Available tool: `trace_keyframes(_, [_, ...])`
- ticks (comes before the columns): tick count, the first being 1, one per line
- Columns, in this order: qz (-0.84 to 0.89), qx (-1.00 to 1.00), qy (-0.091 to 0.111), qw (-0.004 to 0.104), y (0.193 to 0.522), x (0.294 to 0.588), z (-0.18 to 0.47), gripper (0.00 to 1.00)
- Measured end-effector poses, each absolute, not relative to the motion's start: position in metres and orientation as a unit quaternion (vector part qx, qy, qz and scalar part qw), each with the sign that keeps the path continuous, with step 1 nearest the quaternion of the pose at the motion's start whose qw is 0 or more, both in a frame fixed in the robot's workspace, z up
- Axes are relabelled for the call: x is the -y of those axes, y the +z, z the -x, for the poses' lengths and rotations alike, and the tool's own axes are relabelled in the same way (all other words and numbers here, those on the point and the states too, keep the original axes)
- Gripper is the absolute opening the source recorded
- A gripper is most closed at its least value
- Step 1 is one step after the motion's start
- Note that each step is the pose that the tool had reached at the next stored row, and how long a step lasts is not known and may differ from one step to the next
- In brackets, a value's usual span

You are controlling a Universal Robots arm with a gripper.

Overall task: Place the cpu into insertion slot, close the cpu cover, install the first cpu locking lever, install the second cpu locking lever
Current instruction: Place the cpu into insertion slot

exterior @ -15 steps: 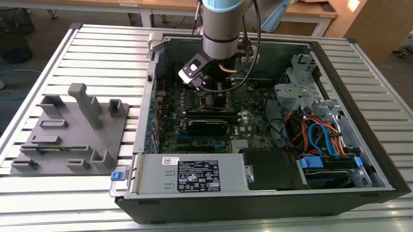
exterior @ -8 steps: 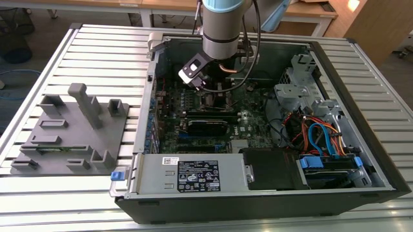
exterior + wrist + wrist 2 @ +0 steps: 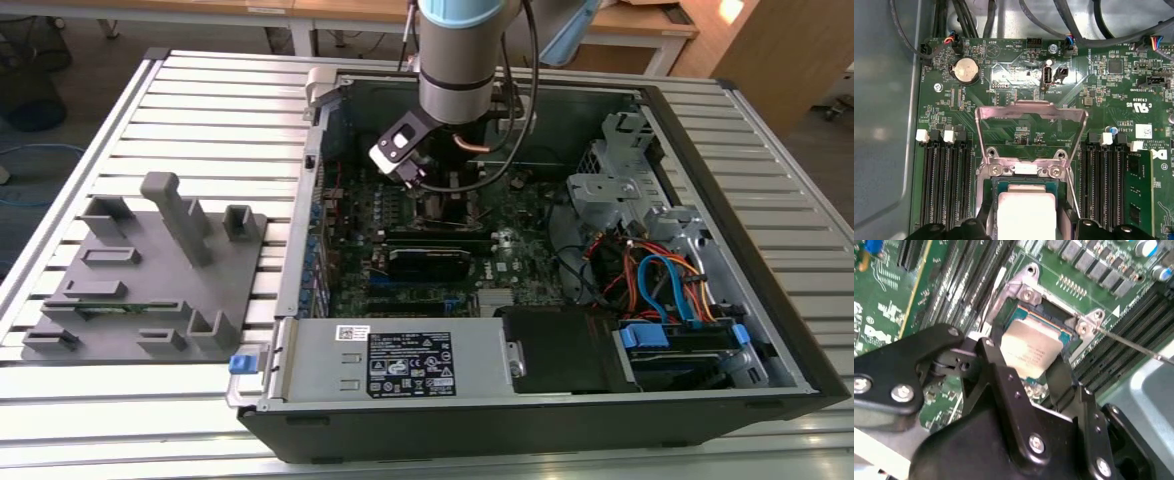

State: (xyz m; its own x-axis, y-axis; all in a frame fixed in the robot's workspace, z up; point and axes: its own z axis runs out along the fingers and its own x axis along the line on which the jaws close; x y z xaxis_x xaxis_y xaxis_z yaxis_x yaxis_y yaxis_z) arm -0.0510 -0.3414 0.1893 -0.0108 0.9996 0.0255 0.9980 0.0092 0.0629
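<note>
The cpu (image 3: 1026, 212) shows its silver-grey top, lying flat in the insertion slot (image 3: 1050, 316) on the green board. My gripper (image 3: 1026, 365) reaches down over it inside the computer case (image 3: 434, 185). Its black fingers (image 3: 991, 357) press against two opposite sides of the chip, shut on it. The cpu cover (image 3: 1031, 111), a thin silvery frame with a large window, stands swung back on its hinge beyond the chip. A thin metal locking lever (image 3: 1134, 345) sticks out free beside the slot.
Long black memory slots (image 3: 946, 185) flank the socket on both sides, with a green memory module (image 3: 1139, 195) in one. A coin battery (image 3: 966, 70) and cables (image 3: 1079, 35) lie beyond the cover. A grey fixture tray (image 3: 147, 270) sits on the table at the exterior view's left.
</note>
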Motion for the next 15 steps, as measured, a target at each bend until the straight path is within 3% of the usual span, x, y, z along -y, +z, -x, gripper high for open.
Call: trace_keyframes(15, [-0.703, -0.71, 0.033, 0.011, 0.1927, 0.3403, 0.051, 0.61])
